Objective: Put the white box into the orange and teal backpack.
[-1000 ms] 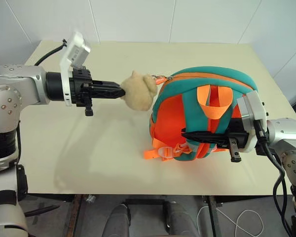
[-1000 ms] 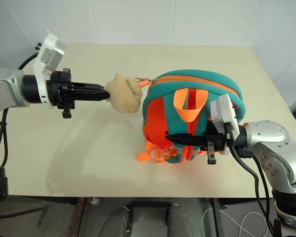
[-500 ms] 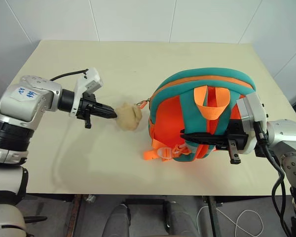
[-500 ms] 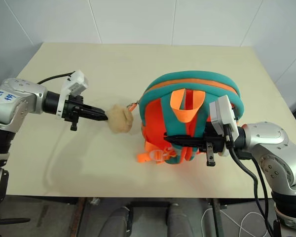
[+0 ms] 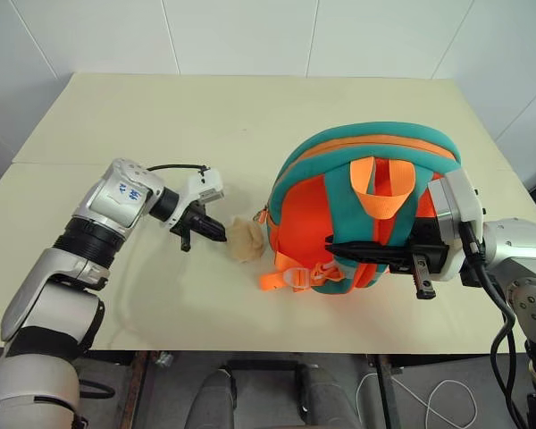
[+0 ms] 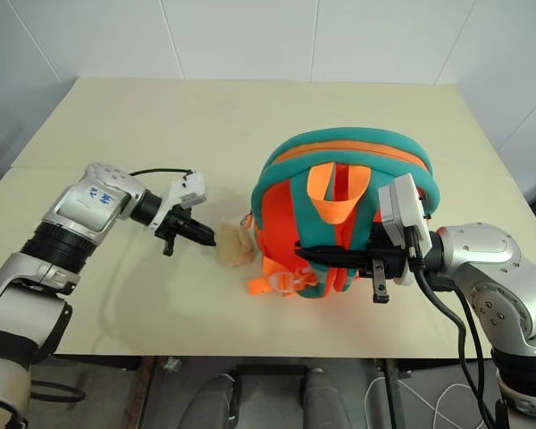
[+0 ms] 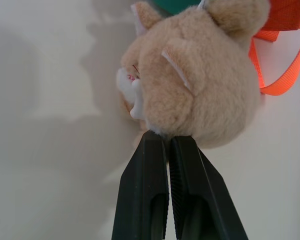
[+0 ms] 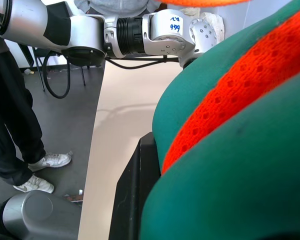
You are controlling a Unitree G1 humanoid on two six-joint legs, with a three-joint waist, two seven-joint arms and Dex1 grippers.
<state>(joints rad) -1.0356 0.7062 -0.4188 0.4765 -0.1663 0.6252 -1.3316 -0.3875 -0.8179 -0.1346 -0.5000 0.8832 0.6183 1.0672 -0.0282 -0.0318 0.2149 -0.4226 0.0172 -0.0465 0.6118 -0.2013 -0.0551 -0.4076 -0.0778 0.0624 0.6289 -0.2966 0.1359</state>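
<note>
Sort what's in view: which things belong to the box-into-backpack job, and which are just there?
Job: backpack, right hand shut on its strap, left hand shut on the plush toy clipped to it.

Just there: table, a person's legs and shoes.

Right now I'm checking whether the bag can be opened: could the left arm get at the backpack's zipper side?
Probably yes. The left gripper is shut on the tan plush toy, beside the orange and teal backpack, with bare table around it; the right gripper grips the backpack's front.
</note>
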